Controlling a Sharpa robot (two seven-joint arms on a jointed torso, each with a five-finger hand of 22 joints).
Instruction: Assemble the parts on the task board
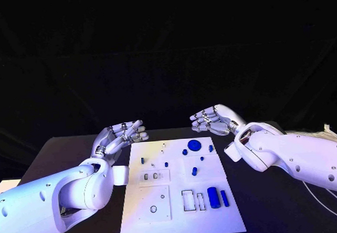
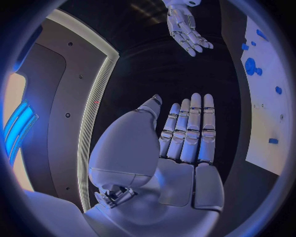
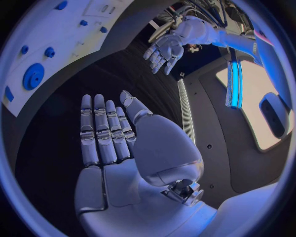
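While empty, both hands' fingers apart.

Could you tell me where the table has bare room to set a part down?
Bare black table lies beside the task board, near the left hand; another strip borders its far edge. The board's far right corner, round the blue disc, is crowded.

Left hand raised near the table's far left, fingers straight and together, holding nothing. Right hand opposite at far right, fingers loosely curved, empty. Palms face each other.
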